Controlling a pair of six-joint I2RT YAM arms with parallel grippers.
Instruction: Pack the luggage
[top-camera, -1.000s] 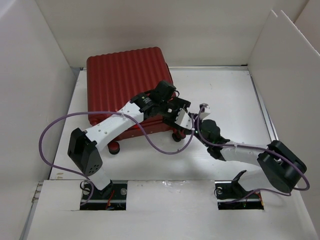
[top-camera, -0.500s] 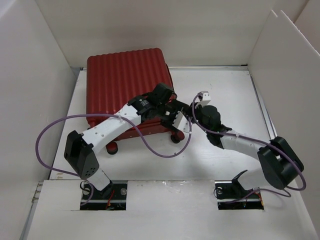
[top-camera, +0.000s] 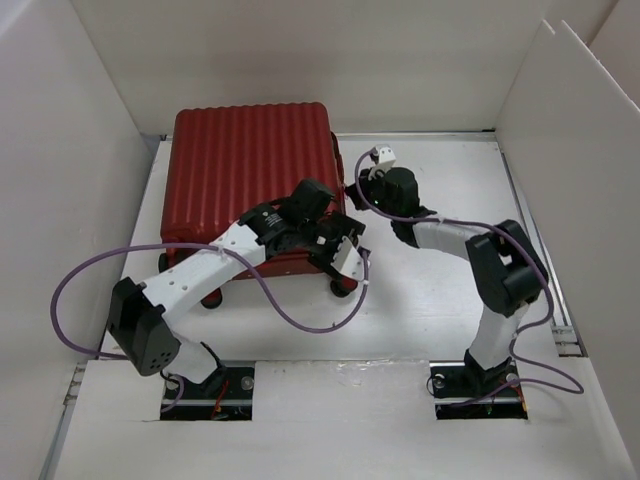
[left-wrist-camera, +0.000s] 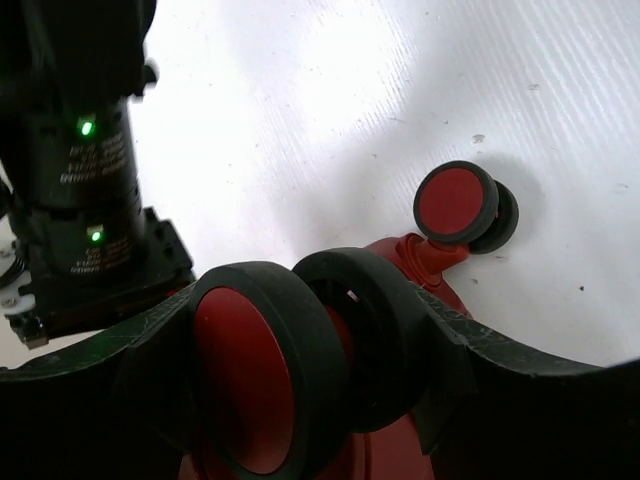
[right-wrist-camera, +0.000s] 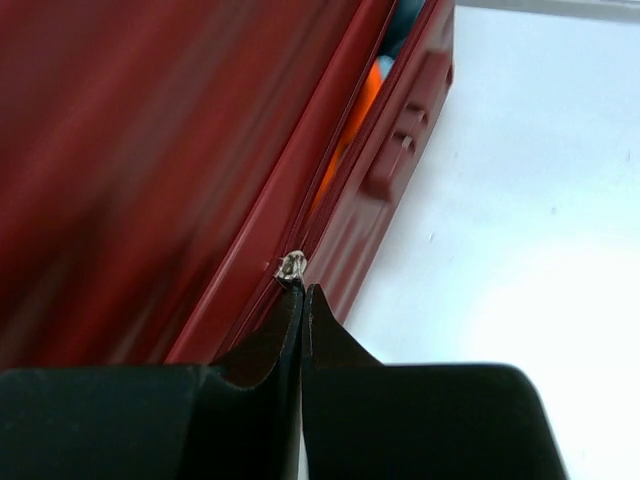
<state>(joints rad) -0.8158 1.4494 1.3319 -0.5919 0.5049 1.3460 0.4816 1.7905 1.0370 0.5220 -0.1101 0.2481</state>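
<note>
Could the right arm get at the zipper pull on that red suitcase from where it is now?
Probably yes. The right gripper sits at the side seam of the luggage, jaws shut, seemingly pinching the small metal zipper pull; nothing stands between them.

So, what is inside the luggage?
Through the narrow gap of the luggage, something orange and a bit of blue show. The nearly shut lid covers the rest.
</note>
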